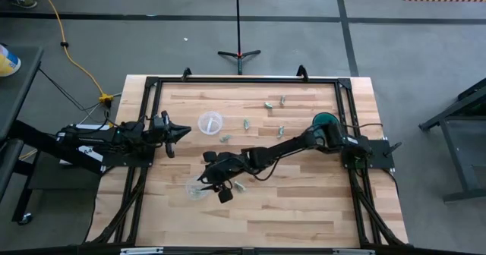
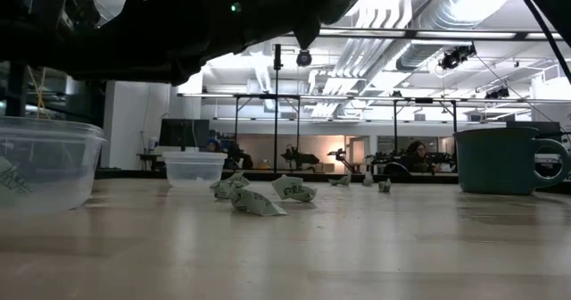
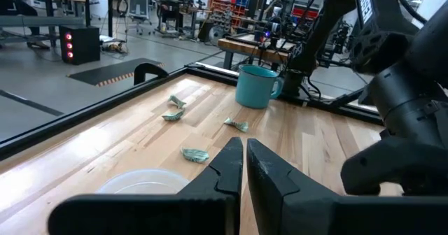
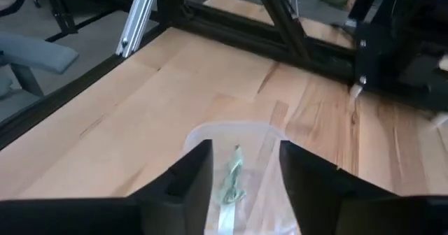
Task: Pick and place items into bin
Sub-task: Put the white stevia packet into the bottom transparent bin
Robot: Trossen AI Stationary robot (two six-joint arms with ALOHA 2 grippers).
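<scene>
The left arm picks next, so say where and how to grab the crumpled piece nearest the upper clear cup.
Grip the crumpled piece across its raised folded middle, coming straight down. It lies low on the table, so a sideways approach would likely scrape wood. It sits apart from the clear cup, leaving finger room. The slightly open left gripper must open wider first.

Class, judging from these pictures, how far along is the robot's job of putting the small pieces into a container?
Done: one piece lies in the clear cup. In hand: the open right pincer hovers over that cup. Left: several pieces remain scattered on the table. The left pincer waits, slightly open, at the table's left side.
</scene>
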